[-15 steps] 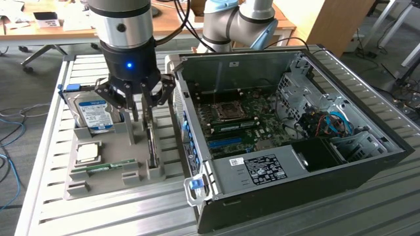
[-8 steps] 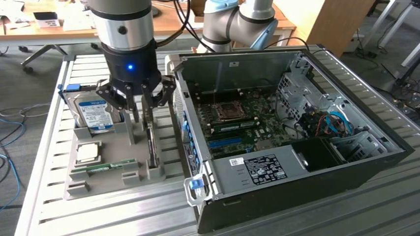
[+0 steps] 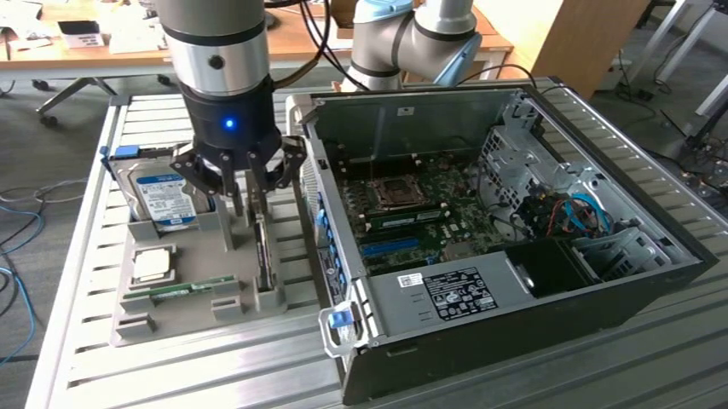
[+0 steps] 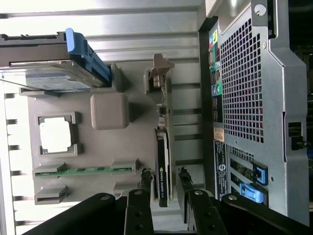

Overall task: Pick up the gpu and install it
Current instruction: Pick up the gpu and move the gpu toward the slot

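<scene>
The gpu (image 4: 163,169), standing on edge in the grey tray (image 3: 170,328) left of centre in the exterior view, looks light, stiff and fragile, best pinched across its faces, and the gripper (image 4: 164,172) has its jaws spread astride it, gripping nothing.

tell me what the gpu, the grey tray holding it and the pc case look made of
The gpu: matte green circuit board with a glossy black, plastic-looking cooler. The tray: uniform matte grey, probably moulded plastic. The pc case: dull silver perforated sheet metal.
</scene>
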### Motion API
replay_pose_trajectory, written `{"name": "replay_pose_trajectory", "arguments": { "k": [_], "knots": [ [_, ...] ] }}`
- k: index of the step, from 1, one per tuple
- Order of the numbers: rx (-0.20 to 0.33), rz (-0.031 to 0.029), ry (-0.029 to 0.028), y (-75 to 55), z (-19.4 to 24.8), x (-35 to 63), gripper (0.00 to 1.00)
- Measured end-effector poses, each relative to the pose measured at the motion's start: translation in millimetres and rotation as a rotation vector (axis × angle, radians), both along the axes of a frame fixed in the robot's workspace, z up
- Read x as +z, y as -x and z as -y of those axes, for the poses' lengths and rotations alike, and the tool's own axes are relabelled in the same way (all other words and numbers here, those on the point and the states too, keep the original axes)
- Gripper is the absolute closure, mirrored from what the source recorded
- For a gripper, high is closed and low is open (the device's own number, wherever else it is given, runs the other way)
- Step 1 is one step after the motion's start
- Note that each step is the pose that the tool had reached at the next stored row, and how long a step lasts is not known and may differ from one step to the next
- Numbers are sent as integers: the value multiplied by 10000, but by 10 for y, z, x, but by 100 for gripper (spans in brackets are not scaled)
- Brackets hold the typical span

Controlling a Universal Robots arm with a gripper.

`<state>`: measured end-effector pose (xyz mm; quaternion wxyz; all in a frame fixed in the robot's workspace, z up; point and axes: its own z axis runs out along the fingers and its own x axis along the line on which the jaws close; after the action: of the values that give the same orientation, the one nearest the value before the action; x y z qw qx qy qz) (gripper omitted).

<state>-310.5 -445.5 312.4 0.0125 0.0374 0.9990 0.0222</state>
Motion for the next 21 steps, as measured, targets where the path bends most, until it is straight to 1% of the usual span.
{"name": "replay_pose_trajectory", "arguments": {
  "k": [8, 17, 21],
  "knots": [
    [0, 0, 0, -9, 0, -106, 64],
    [-1, 0, 0, -9, 0, -259, 64],
    [0, -1, 1, -9, 0, -267, 64]
  ]
}}
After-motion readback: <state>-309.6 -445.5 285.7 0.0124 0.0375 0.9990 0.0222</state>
